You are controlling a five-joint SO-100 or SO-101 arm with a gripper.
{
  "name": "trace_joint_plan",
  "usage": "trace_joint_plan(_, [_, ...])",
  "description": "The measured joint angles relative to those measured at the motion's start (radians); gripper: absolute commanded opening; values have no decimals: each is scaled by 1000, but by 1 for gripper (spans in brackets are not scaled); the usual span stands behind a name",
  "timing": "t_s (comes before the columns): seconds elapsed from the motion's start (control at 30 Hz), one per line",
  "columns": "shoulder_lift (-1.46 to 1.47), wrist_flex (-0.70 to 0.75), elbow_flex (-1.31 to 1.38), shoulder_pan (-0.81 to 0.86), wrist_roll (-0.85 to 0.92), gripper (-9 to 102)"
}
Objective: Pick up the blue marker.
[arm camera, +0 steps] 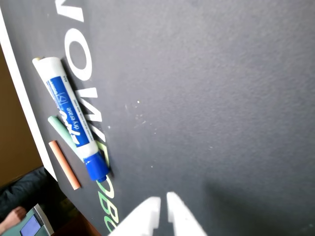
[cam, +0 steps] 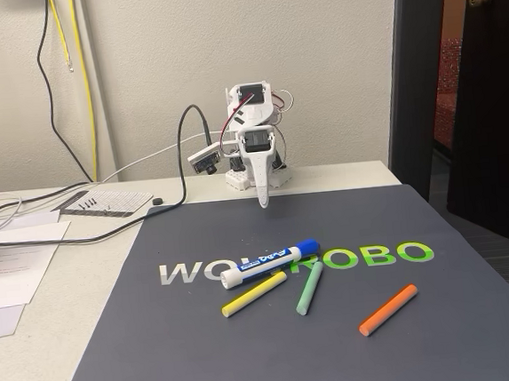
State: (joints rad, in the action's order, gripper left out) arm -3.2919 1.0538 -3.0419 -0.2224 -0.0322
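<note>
While the hand [cam: 262, 200] hangs nearly closed and empty above the mat's [cam: 410, 337] far edge, the blue marker [cam: 270, 262] lies nearer, on the lettering: white barrel, blue label, blue cap pointing right.

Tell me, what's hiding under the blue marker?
Under the blue marker lies the dark mat, and the marker covers part of the printed letters there. Which letters it hides cannot be read. The green stick sits close by its cap end.
</note>
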Motion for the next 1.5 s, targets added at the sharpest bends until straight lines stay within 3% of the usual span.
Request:
trace_joint_plan(0.73, [0, -3, -2, 0, 6, 0])
trace_joint_plan(1.07, [12, -60, 20, 0, 198, 2])
trace_joint_plan(1.23, [272, -89, 184, 0, 221, 2])
trace_joint_plan(1.4, [732, 91, 604, 11, 239, 0])
trace_joint_plan(1.5, [870, 115, 769, -6, 281, 0])
